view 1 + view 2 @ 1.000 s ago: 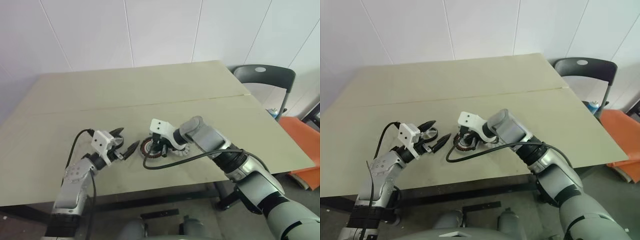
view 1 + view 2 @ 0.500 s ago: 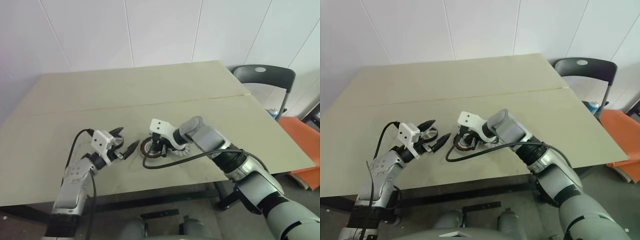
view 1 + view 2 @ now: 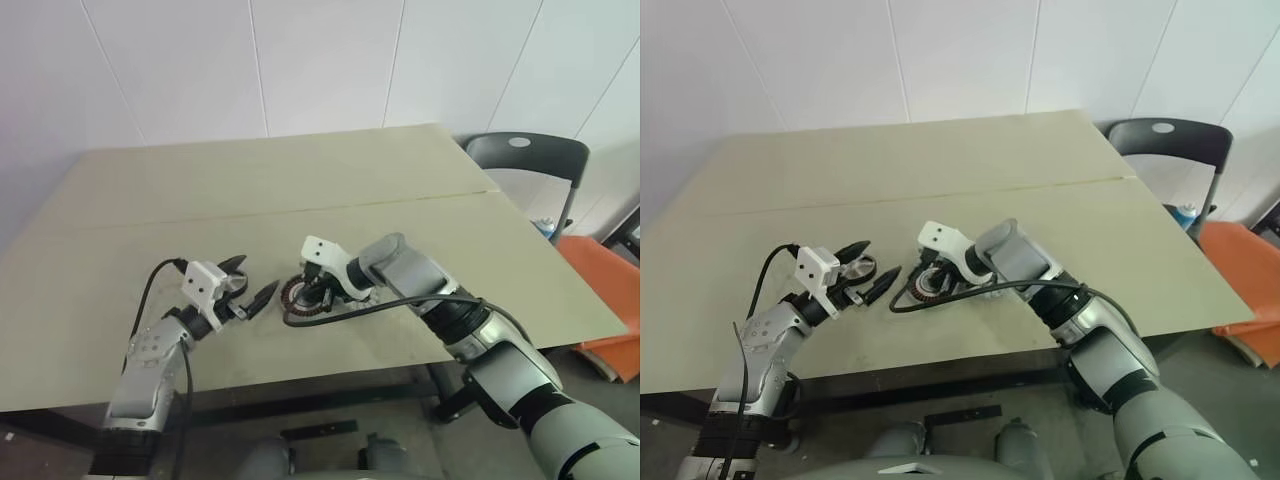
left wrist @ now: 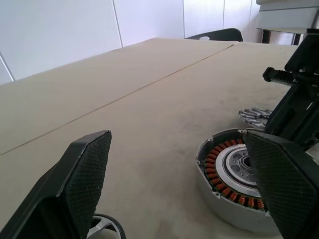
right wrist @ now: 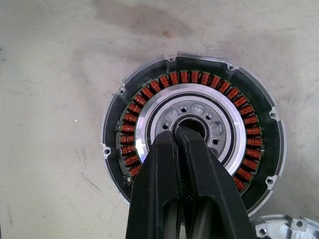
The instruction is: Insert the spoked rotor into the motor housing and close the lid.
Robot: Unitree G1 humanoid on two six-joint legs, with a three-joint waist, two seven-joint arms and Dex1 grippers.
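Silver spoked part (image 5: pixel 279 226) beside motor housing (image 5: pixel 192 137)

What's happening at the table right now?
The right gripper is shut, its fingertips poised over the centre hole of the motor housing, which lies open on the table with its copper windings showing. The left gripper hangs open just beside the housing, holding nothing. A silvery ribbed part lies on the table just to the right of the housing. No rotor is seated in the housing yet, and the lid is not on.
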